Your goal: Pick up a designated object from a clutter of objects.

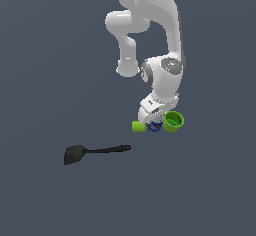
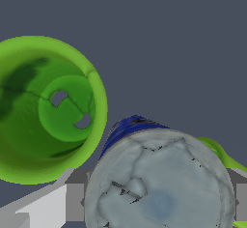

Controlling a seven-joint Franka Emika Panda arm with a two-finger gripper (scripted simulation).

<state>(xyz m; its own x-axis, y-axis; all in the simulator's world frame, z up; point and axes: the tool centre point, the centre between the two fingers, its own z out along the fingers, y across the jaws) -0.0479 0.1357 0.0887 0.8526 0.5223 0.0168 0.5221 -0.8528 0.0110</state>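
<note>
A: What is shown in the exterior view?

B: A white robot arm is seen reaching down from 12 o'clock onto a plain dark grey desk point(image 1: 40, 80). Its hand point(image 1: 154, 121) is lowered over a tight group of three things just right of centre. The blue can point(image 1: 154, 126), the designated object, is almost hidden beneath the hand. A small green block point(image 1: 137, 126) is set against it at 9 o'clock, and a bright green cup point(image 1: 174, 121) at 3 o'clock. A long black spatula point(image 1: 95, 151) lies well apart, toward 8 o'clock.

A: And from the wrist view?

B: The can's silver-grey top point(image 2: 159, 183) is seen very close, with a sliver of blue label above it. The open cup point(image 2: 48, 108) sits just beside it. Grey finger pads point(image 2: 75, 202) are seen at either side of the can, so the hand appears spread around it; whether the can is touched yet cannot be told.

A: What could go wrong?

B: Because the cup and block are crowded so close, either could be nudged or pinched by a finger as the hand is closed. The smooth round can could also be squeezed out sideways if it is gripped off-centre.
</note>
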